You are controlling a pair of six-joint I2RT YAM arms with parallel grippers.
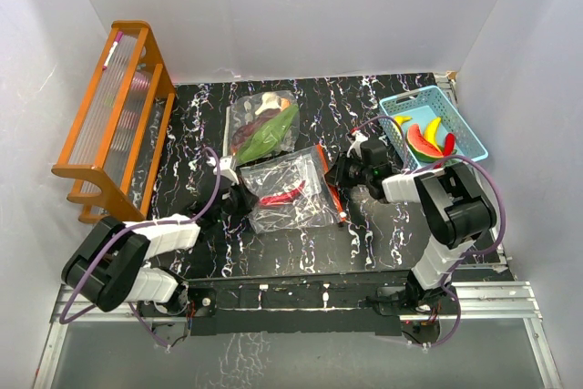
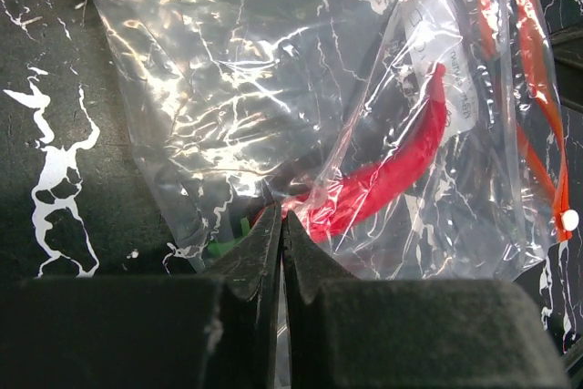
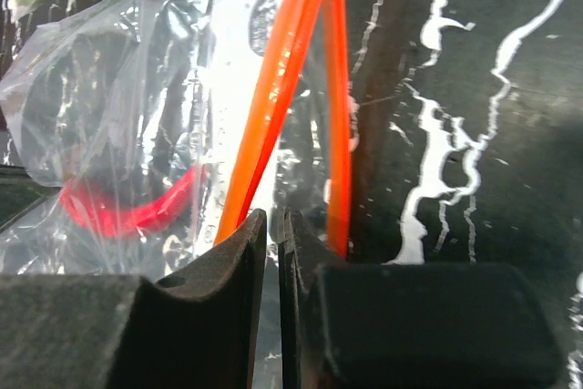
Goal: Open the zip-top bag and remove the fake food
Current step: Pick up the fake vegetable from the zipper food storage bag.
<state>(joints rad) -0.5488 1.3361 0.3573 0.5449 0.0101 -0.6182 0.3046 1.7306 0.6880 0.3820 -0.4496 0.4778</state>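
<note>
Clear, crinkled plastic zip-top bag (image 1: 290, 190) lies flat mid-table, film glossy with glare. Inside: one smooth, curved red chilli (image 1: 282, 196) of shiny plastic.

Orange zip strip (image 1: 328, 184) runs along the bag's right edge.

Left gripper (image 1: 239, 199) at the bag's left edge. Left wrist view: the jaws are pressed together, tips nipping a fold of film, with the chilli (image 2: 392, 175) just beyond under the plastic and a scrap of green by the tips, unclear what.

Right gripper (image 1: 339, 175) at the zip side. Right wrist view: jaws nearly closed, only a sliver between, and the strip's two strands pass either side of that sliver, so the bag's zip edge is not pinched. The chilli (image 3: 127, 211) shows only as a red arc through the film.

Overhead: a second clear bag (image 1: 264, 127) behind, holding long green leafy pieces (image 1: 273, 134). Light-blue slotted plastic basket (image 1: 407, 96) far right holds a yellow banana (image 1: 434, 128) and red pieces. Orange wooden rack (image 1: 91, 170) at left. Table (image 1: 301, 248) black, white-veined.
</note>
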